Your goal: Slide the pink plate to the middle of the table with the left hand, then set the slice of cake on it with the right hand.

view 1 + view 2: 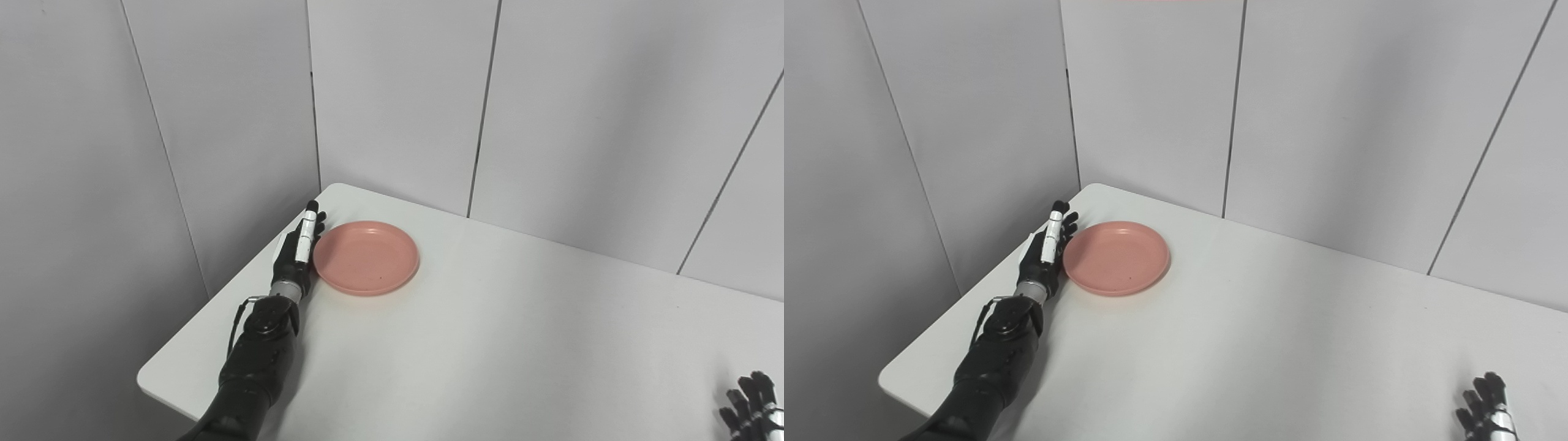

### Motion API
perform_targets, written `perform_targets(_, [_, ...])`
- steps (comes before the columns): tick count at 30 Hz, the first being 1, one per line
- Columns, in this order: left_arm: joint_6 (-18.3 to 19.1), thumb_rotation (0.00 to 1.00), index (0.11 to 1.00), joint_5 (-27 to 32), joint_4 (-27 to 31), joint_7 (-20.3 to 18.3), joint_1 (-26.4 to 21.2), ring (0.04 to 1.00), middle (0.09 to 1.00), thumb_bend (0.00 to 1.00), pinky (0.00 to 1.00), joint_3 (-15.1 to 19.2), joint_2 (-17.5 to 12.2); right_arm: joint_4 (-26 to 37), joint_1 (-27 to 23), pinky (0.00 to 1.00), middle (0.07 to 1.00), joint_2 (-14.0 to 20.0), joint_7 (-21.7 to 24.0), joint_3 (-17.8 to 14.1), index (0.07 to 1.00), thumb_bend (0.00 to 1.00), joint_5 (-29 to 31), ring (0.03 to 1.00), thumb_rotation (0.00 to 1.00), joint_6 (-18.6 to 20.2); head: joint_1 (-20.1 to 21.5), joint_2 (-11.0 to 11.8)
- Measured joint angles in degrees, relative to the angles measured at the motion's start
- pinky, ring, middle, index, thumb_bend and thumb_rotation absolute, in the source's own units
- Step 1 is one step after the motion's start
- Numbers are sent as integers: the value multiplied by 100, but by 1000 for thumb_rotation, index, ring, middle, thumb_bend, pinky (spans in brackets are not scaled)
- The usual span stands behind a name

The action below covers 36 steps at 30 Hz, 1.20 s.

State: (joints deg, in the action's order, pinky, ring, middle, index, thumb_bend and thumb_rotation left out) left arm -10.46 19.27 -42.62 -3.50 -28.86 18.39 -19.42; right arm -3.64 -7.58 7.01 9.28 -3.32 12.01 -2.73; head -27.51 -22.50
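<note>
The pink plate (366,257) lies empty near the far left corner of the white table (490,331). My left hand (298,248) is open, fingers straight and standing on edge, right against the plate's left rim. My right hand (752,407) shows only as fingertips at the bottom right corner, fingers apart and holding nothing; it also shows in the right eye view (1485,410). No slice of cake is in view.
Grey panel walls (398,98) close in the table at the back and left. The table's left edge (202,318) runs just beside my left arm.
</note>
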Motion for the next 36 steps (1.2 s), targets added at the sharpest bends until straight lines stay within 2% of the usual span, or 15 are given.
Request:
perform_targets(4, [22, 1000, 938, 338, -33, -454, -35, 936, 925, 899, 978, 49, 51, 0, 1, 1000, 1000, 0, -4, 1, 1000, 204, -22, 1000, 1000, 0, 53, 0])
perform_targets(7, [30, 1000, 929, 453, -61, -644, -95, 931, 916, 895, 974, 45, 152, -3, 1, 1000, 1000, -7, -8, 4, 1000, 194, -59, 1000, 1000, 0, 70, 0])
perform_targets(16, [35, 1000, 916, 296, -164, -753, -229, 925, 908, 882, 968, -266, 298, 7, 5, 1000, 1000, -35, -20, 2, 1000, 192, -130, 1000, 1000, -1, 185, -53])
perform_targets(24, [67, 1000, 908, 74, -111, -820, -252, 923, 902, 889, 977, -657, 464, 12, 19, 1000, 1000, -34, -11, -9, 1000, 304, -116, 1000, 1000, 0, 316, -149])
perform_targets(29, [134, 1000, 922, -48, 17, -872, -253, 946, 917, 877, 997, -859, 625, 45, 35, 1000, 986, -35, -10, 2, 986, 452, -121, 983, 990, -1, 466, -220])
perform_targets(31, [154, 1000, 923, -64, 48, -873, -253, 948, 919, 877, 998, -915, 674, 47, 36, 1000, 984, -36, -10, 8, 981, 510, -127, 982, 953, 0, 554, -246])
perform_targets(32, [186, 1000, 924, -71, 76, -873, -252, 950, 919, 878, 999, -947, 684, 53, 40, 1000, 986, -37, -10, 11, 982, 540, -130, 985, 933, 0, 737, -316])
perform_targets(34, [264, 1000, 927, -131, 138, -873, -248, 954, 922, 874, 1000, -1005, 691, 84, 52, 1000, 985, -49, -13, 29, 980, 552, -138, 985, 911, 0, 791, -334])
perform_targets(36, [290, 1000, 936, -167, 164, -880, -243, 964, 931, 868, 1000, -1045, 700, 113, 54, 1000, 986, -74, -26, 40, 983, 550, -151, 988, 898, 0, 1036, -387])
